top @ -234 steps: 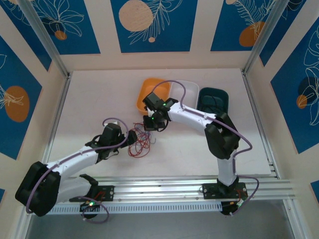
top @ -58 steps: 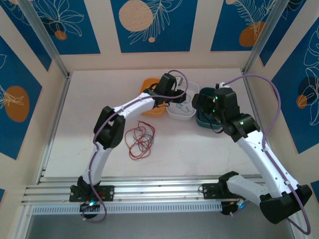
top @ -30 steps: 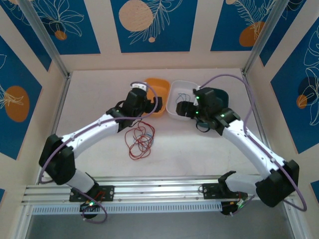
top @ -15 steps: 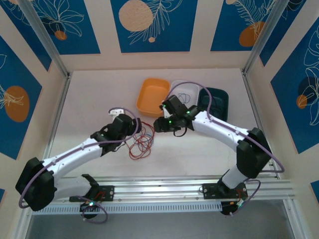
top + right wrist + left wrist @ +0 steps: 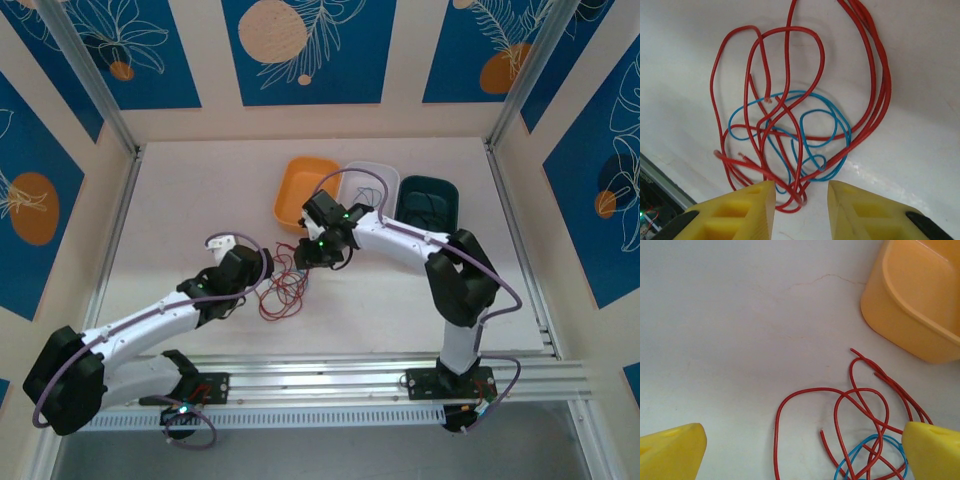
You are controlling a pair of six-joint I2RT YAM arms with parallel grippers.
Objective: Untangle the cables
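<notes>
At centre of the top view, the tangled red and blue cables (image 5: 283,290) lie on the table (image 5: 200,200) between both grippers: just ahead of the parted, empty right gripper (image 5: 801,207), judged the nearer, and off lower right before the widely spread left gripper (image 5: 802,445).

Left wrist: cables (image 5: 860,440) run off the bottom edge, blue loop half cut; orange bin (image 5: 900,325) clipped by top and right edges. Right wrist: red loops leave the top edge, and the tangle's low end slips behind the right end effector (image 5: 800,212) fingers. Top view: dark green bin (image 5: 452,200) contents too small to tell.
</notes>
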